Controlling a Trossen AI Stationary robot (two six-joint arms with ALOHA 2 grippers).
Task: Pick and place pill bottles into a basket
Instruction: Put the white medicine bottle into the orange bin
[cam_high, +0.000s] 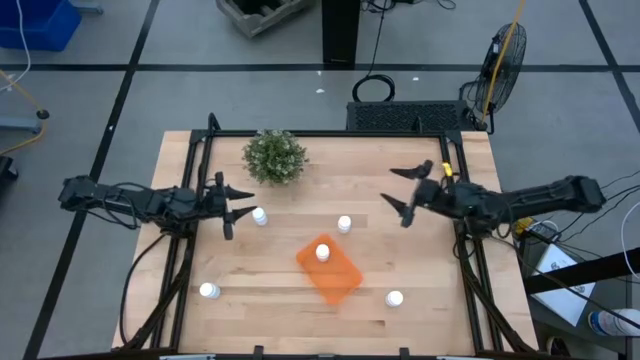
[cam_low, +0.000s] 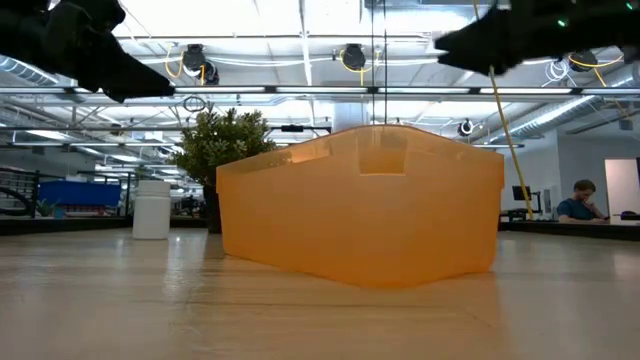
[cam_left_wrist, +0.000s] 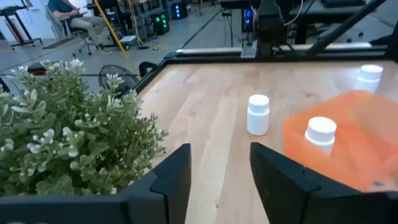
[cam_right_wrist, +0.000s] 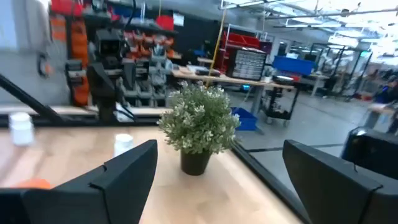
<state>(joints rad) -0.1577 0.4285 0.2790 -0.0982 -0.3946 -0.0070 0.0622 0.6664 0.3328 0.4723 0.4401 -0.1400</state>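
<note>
1. Basket (cam_high: 331, 269): orange, sits rotated on the desk (cam_high: 420, 310), near the front-centre. One pill bottle (cam_high: 322, 252) stands upright inside it, at its rear-left corner.
2. Four other pill bottles are upright on the bare desk: one (cam_high: 344, 224) just behind the basket, one (cam_high: 259, 215) to the rear-left, close to the left end effector, one (cam_high: 209, 290) near the front-left edge, one (cam_high: 394, 298) just right of the basket's front corner.
3. The low view shows the basket wall up close, with one bottle (cam_low: 151, 209) left of it and the plant behind.
4. Plant (cam_high: 275, 157): green, potted, near the rear-left of the desk, well apart from the basket.
5. Left end effector (cam_high: 232, 205): above the left side of the desk, released, fingers apart, holding nothing. The nearest bottle is just beside its tips.
6. Right end effector (cam_high: 408, 192): above the right-rear of the desk, wide open, holding nothing, well apart from every bottle.
7. A seated person (cam_low: 580, 202) is visible in the room, far behind the desk.
</note>
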